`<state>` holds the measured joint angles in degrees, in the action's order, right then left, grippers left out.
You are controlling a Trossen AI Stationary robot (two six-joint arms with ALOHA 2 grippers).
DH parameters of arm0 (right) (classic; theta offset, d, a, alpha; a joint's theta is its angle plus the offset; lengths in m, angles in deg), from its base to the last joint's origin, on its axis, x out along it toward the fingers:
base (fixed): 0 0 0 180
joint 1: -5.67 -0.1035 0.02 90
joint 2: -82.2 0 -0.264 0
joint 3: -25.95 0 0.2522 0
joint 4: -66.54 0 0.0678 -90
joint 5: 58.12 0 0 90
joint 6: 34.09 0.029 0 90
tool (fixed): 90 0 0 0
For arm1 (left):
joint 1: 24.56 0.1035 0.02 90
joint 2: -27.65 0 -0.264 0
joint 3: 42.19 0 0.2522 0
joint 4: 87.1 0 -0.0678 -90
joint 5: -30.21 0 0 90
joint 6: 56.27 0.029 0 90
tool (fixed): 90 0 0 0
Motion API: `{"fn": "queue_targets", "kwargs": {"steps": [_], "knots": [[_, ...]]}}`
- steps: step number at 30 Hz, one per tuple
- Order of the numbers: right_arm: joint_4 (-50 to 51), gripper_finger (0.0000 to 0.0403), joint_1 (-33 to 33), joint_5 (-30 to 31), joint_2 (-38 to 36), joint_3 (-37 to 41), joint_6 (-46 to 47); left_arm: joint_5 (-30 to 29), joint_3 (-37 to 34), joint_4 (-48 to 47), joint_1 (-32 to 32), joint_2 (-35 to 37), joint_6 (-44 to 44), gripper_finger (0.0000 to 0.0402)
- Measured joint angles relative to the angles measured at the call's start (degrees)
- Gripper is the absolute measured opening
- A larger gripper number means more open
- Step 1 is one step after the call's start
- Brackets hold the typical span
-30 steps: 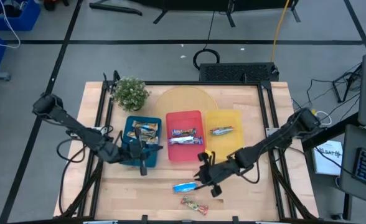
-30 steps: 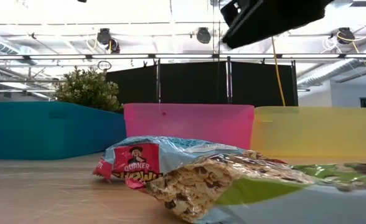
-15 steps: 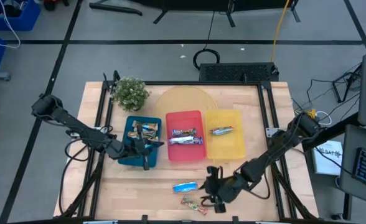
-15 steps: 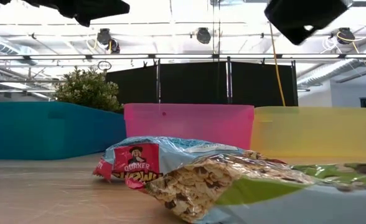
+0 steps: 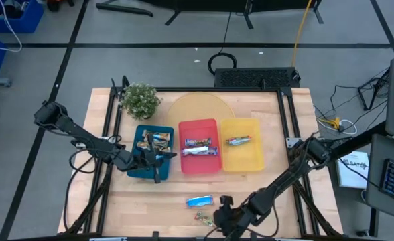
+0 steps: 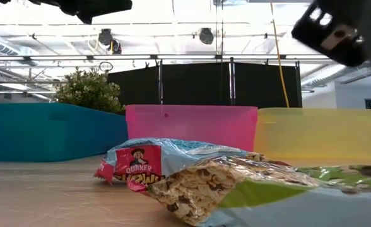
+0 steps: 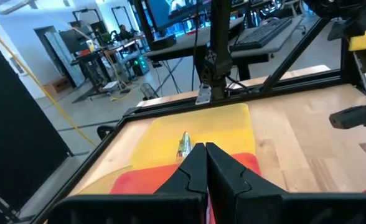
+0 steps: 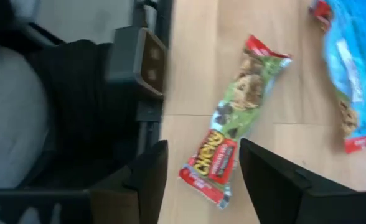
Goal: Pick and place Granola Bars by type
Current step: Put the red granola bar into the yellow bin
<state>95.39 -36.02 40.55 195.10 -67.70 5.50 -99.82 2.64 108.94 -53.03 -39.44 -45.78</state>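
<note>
Two fingers of right hand (image 8: pixel 198 180) partly open, empty, above green granola bar (image 8: pixel 233 146).

The blue-wrapped granola bar (image 6: pixel 166 165), lying at the lower middle of the low view on the tabletop (image 6: pixel 40 195), is showing the word "QUAKER" on a red panel, with part of a larger word beneath it that cannot be made out. In the right wrist view, the green-and-red granola bar (image 8: pixel 236 121) at the centre of the frame is carrying the word "Chewy" in yellow letters on its red end. Nothing else is reading clearly.
</note>
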Motion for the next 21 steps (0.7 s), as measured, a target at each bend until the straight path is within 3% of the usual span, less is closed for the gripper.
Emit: {"fn": "queue_targets", "kwargs": {"steps": [10,14,21], "knots": [[-2.4,0.0212,2.8,2.0,1.4,-0.1,10.2,-0.2,0.0,-3.3,0.0,0.0,1.3,0.0006],[-5.1,0.0211,2.8,1.7,4.6,-1.0,11.2,-0.5,0.0,-5.3,0.0,0.0,1.1,0.0006],[0.7,0.0211,2.5,0.2,8.1,-2.1,9.1,-0.5,0.1,-4.6,0.0,0.0,-0.7,0.0008]]}}
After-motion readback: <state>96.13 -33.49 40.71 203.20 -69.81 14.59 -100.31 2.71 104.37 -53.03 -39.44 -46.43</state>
